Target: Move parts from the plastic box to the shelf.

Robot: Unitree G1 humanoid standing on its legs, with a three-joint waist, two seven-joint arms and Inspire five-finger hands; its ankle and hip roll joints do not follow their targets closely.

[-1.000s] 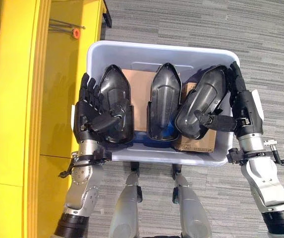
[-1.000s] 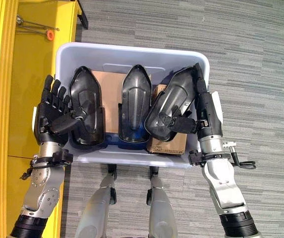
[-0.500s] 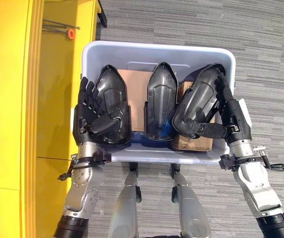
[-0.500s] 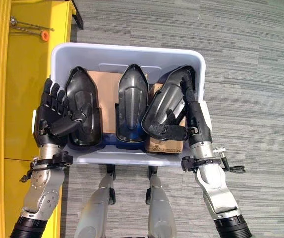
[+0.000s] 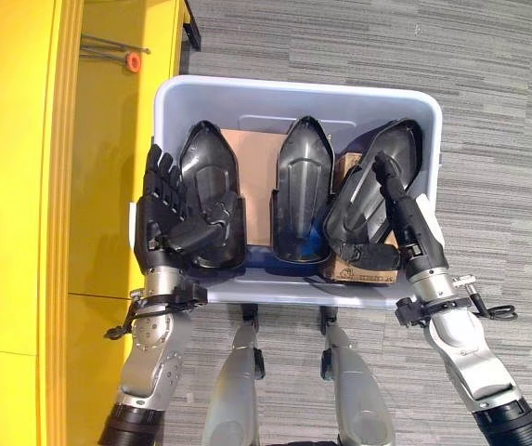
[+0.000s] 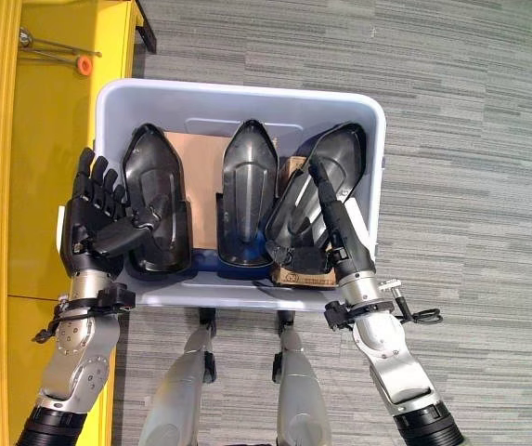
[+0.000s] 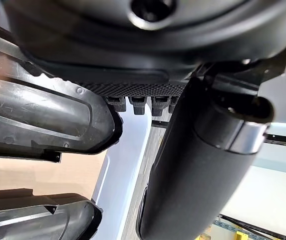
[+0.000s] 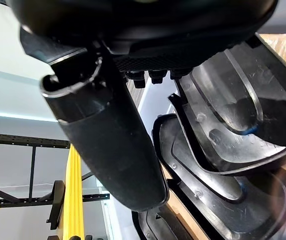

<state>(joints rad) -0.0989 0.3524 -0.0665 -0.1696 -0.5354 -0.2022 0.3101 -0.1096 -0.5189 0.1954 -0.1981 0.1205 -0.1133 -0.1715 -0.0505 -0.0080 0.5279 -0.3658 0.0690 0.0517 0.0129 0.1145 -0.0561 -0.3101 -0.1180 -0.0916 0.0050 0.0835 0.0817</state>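
Note:
A pale plastic box [image 5: 293, 93] holds three black shell-shaped parts standing side by side: a left part [image 5: 212, 177], a middle part [image 5: 303, 181] and a tilted right part [image 5: 363, 200]. My left hand [image 5: 162, 218] rests against the left part's outer side with its fingers straight, and its thumb [image 5: 201, 232] lies across the part's front. My right hand [image 5: 403, 223] lies along the right part's face, fingers straight and pointing into the box, with the thumb [image 5: 369, 253] by the part's lower end. In the wrist views neither thumb [image 7: 197, 165] [image 8: 108, 140] closes on a part.
A yellow shelf [image 5: 24, 186] runs along the left, with thin metal rods and an orange piece [image 5: 133, 61] on it. Brown cardboard [image 5: 252, 181] lines the box behind the parts, and a small carton [image 5: 366, 271] sits under the right part. Grey carpet [image 5: 498, 111] lies to the right.
My right hand has slid left, from the right part's outer edge onto its face, and the arm has come in closer. The left hand has stayed put.

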